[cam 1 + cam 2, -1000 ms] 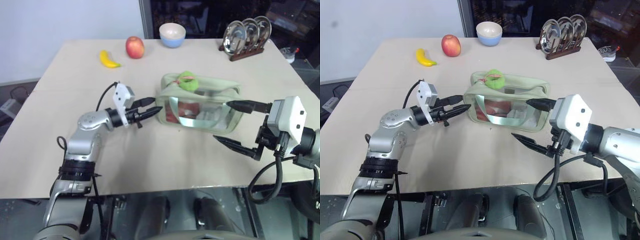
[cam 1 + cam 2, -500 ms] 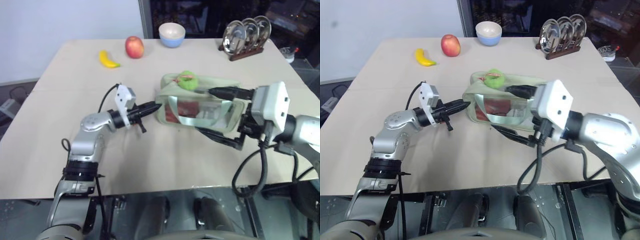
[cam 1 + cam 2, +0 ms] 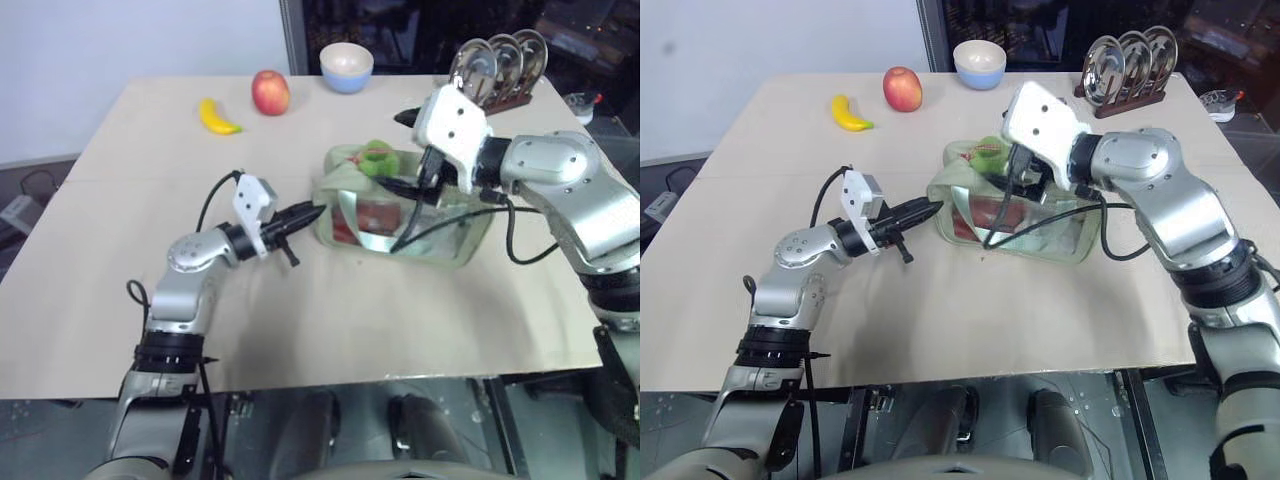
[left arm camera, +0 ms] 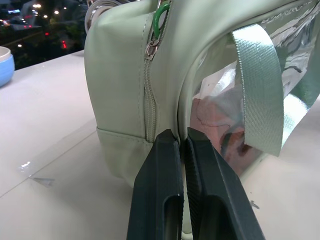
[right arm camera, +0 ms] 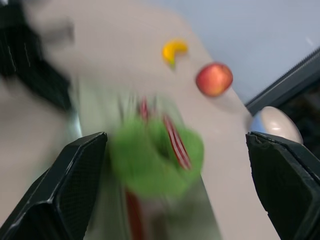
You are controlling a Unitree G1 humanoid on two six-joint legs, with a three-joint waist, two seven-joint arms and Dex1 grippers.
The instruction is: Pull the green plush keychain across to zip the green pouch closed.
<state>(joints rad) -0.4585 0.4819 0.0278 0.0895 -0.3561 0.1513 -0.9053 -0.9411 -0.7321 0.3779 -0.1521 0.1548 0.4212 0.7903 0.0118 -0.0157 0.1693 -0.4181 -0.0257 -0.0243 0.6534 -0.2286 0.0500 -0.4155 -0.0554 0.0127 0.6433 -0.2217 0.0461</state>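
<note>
The left pincer [image 3: 312, 211] has clamped onto the near end of the green pouch [image 3: 440, 240] on the surface; the right pincer [image 5: 175, 170], wide open and empty, has swung over the green plush keychain [image 3: 377, 158], ready to grab.

A pouch [image 3: 405, 215] sits mid-tabletop [image 3: 300, 320], a plush keychain [image 3: 375, 160] on its top near the left end. Behind, along the far edge: banana [image 3: 218, 117], apple [image 3: 270, 92], bowl [image 3: 346, 68], and, apparently, a plate rack [image 3: 495, 65] to the right.
</note>
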